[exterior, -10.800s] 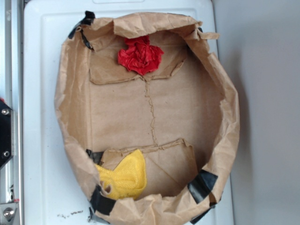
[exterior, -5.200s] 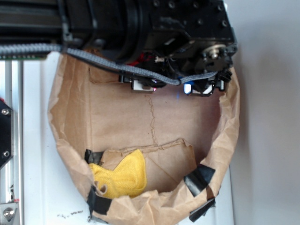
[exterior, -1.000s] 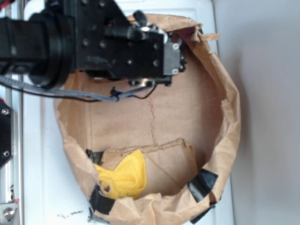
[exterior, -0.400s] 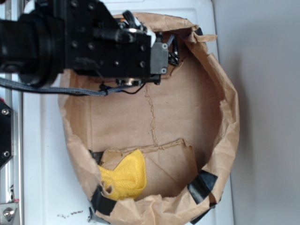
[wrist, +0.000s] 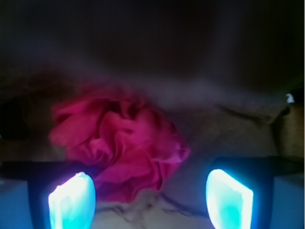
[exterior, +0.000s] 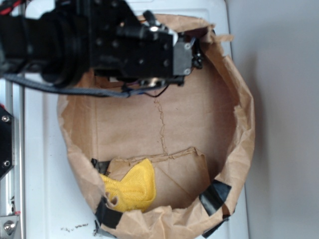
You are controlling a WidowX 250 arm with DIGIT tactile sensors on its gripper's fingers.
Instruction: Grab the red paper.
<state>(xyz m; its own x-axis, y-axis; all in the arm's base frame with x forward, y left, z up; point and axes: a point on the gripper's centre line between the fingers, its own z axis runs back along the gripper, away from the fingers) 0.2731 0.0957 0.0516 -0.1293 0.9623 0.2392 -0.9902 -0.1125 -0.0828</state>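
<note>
Red paper (wrist: 119, 145) wrist-visible, arm (exterior: 75, 42) covering overhead

Red paper (wrist: 116, 143) and cloth (exterior: 130, 189) in the bag (exterior: 244, 124) — at opposite ends — hand (wrist: 150, 198) above the paper.

A crumpled, rose-like red paper wad (wrist: 119, 145) is being framed just beyond two glowing, widely parted gripper fingertips (wrist: 72, 200), nearer the left one.
</note>
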